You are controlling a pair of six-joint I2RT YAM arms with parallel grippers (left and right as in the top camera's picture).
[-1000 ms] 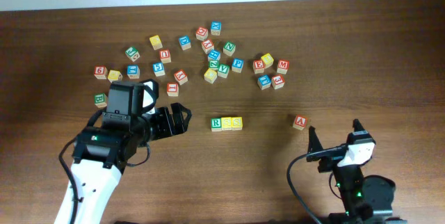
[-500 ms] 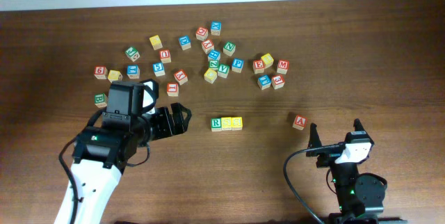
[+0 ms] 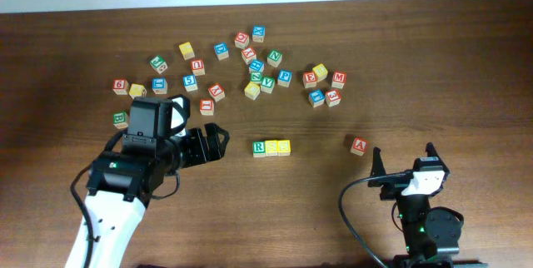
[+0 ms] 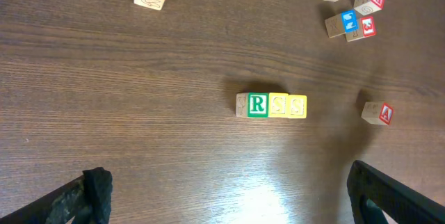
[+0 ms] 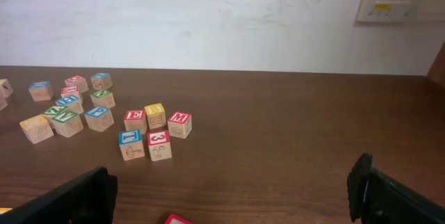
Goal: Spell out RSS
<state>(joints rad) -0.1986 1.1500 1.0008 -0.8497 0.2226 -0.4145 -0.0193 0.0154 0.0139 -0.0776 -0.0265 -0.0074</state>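
1. Left tool (image 3: 218, 141), fingers apart and empty, is over the brown wooden bench (image 3: 433, 68) toward its left edge.
2. Right tool (image 3: 401, 156), also spread and empty, is by the near right corner.
3. One green wooden R cube (image 3: 259, 147) and two yellow wooden S cubes (image 3: 277, 147) touch in a row mid-bench, reading RSS.
4. One red wooden A cube (image 3: 359, 145) lies apart, toward the right edge.

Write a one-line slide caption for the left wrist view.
Completed RSS row, green R block then two yellow S blocks, lies ahead of the open fingers.
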